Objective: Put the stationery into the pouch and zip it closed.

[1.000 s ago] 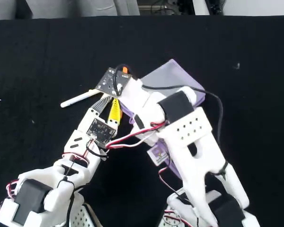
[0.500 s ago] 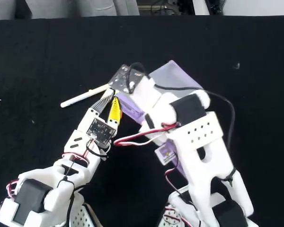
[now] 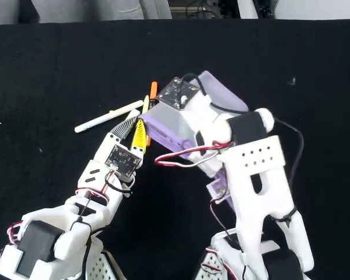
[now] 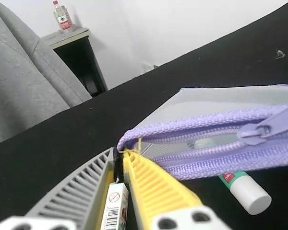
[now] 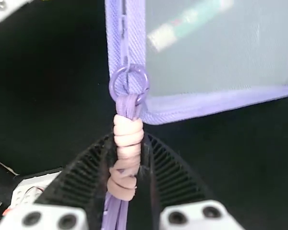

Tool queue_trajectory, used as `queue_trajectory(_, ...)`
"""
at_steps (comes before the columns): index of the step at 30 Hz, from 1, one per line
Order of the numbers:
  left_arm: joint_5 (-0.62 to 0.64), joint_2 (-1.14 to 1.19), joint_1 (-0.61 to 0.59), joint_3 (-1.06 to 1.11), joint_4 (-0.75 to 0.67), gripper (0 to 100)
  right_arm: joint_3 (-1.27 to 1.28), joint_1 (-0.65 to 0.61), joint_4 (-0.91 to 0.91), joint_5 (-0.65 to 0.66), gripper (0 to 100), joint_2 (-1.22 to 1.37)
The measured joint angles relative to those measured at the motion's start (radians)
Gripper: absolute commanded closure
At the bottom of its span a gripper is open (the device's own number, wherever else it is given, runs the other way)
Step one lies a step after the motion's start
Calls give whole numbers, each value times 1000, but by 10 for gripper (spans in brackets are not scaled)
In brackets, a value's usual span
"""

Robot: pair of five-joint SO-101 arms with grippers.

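My left gripper point(image 4: 121, 154), yellow and grey, is shut on the end corner of the purple zip pouch point(image 4: 216, 108). The pouch point(image 3: 169, 125) lies between the two arms in the high view, with the left gripper point(image 3: 138, 125) at its left end. My right gripper point(image 5: 128, 143) is shut on the pink knotted zipper pull point(image 5: 126, 143), which hangs from the slider's ring point(image 5: 128, 84). The slider point(image 4: 259, 129) sits partway along the zipper. A green-and-white stick point(image 4: 242, 190) pokes out under the pouch's edge; I cannot tell whether it is inside.
A white pen point(image 3: 108, 116) lies on the black cloth to the left of the pouch. An orange pen point(image 3: 153, 88) and a pale yellow one point(image 3: 144, 105) lie just beyond the left gripper. The right arm's wrist point(image 3: 178, 93) covers the pouch's middle.
The right arm has moved to the right along the pouch with the zipper pull, uncovering the orange and yellow pens. The left arm has kept its hold and place.
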Motion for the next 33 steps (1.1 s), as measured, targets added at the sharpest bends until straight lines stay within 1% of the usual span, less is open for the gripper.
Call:
queue_trajectory(5,0,0,0,0,0,972,3,61,3,14,988,0)
queue_trajectory(9,0,0,0,0,0,972,3,104,3,49,988,0)
queue_trajectory(18,3,0,-18,-2,0,972,28,192,3,91,988,-107)
queue_trajectory(26,5,0,-18,-2,0,972,68,229,3,100,988,-120)
queue_trajectory(33,5,0,-18,-2,0,972,68,304,3,144,988,-120)
